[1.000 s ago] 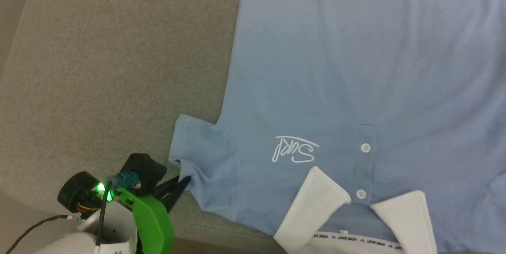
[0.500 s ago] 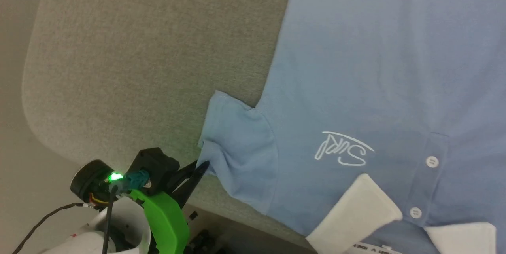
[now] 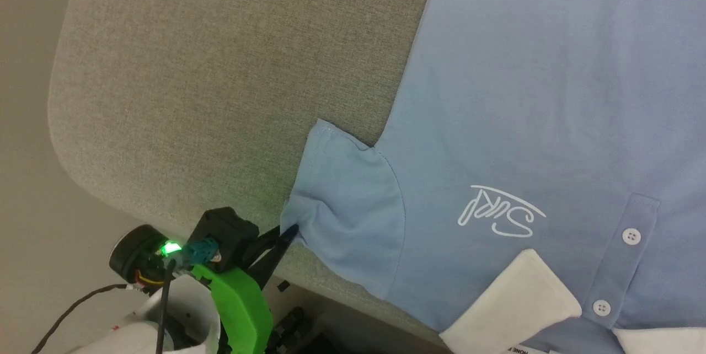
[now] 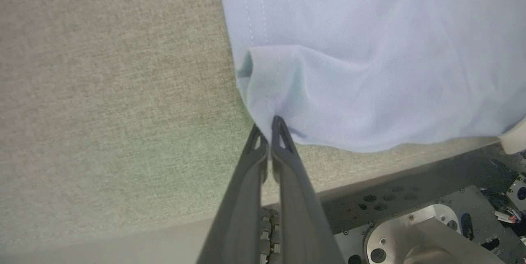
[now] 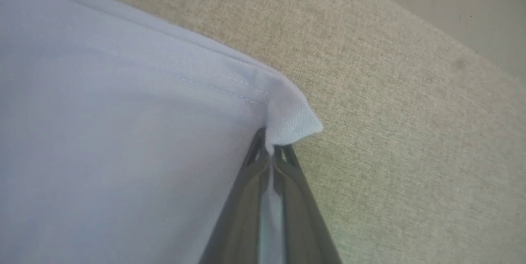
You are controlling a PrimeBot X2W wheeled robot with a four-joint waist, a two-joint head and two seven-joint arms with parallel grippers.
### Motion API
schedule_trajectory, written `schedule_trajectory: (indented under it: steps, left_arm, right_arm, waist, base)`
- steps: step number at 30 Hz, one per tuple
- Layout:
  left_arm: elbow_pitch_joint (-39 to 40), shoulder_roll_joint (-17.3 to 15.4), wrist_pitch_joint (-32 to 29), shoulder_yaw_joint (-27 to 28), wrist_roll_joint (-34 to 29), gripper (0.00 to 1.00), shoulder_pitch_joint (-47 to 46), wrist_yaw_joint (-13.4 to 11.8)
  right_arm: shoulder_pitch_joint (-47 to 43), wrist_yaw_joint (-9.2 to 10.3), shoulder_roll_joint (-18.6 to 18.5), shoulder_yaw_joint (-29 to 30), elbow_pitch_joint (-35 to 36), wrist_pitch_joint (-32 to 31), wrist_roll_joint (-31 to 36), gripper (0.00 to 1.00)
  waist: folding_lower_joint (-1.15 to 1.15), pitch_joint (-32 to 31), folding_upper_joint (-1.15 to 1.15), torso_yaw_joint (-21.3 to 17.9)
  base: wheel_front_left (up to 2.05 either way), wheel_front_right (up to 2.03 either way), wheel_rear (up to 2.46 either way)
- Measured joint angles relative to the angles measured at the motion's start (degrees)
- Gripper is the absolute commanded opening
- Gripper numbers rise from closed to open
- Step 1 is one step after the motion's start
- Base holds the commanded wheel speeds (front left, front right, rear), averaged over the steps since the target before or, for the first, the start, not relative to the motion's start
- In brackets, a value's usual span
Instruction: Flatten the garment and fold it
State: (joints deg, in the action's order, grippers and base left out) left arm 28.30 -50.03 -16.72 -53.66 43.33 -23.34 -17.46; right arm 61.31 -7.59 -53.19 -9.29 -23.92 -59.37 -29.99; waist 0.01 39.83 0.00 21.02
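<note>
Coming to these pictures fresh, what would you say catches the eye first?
A light blue polo shirt lies spread on the grey fabric surface, its white script logo and white collar toward the robot. The left gripper is shut on the sleeve corner at the head view's lower left; the right gripper pinches another shirt corner.

One garment (image 3: 524,95), bearing two white buttons (image 3: 631,236) and one script logo (image 3: 501,216), on one desk (image 3: 220,95); two claws: left claw (image 3: 291,230) and right claw (image 5: 271,149).

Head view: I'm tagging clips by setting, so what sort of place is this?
Probably a robot test workspace, not a home: a grey fabric-covered table with a rounded corner, a plain pale floor, and one blue polo shirt.
</note>
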Motion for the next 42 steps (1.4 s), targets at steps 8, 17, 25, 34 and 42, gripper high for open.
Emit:
schedule_trajectory:
  steps: [8,17,25,34,42]
  left_arm:
    - [-1.48,0.79,-0.31,0.71,0.91,0.0,-0.17,-1.07]
    - [-4.72,1.54,-1.96,0.45,2.64,0.0,0.15,-2.26]
    - [-6.23,1.65,-2.19,0.47,5.23,0.0,2.37,-3.64]
    - [-6.82,1.99,-2.11,0.59,6.19,0.0,3.69,-4.56]
    - [-7.37,2.13,-2.09,0.42,6.27,0.0,4.25,-4.64]
  right_arm:
    - [-4.49,0.0,0.21,-1.7,-1.65,3.98,-2.46,0.0]
    - [-18.44,0.01,-0.64,-6.5,0.83,10.8,-9.31,0.0]
    - [-32.87,0.0,-2.33,-7.31,3.79,13.5,-14.82,0.0]
    - [-51.37,0.0,-1.52,-0.08,7.58,8.62,-16.91,0.0]
    - [-62.99,0.0,4.0,8.32,12.51,3.98,-14.7,0.0]
  waist:
    - [0.0,-2.86,0.0,-1.95]
    - [0.0,-9.57,0.0,-6.84]
    - [-0.01,-15.93,0.0,-12.09]
    - [-0.01,-22.25,0.0,-17.12]
    - [-0.01,-25.54,0.0,-19.06]
  base:
    - [0.0,0.0,0.0]
    - [0.0,0.0,0.0]
    - [0.0,0.0,0.0]
    - [0.0,0.0,0.0]
    - [0.0,0.0,0.0]
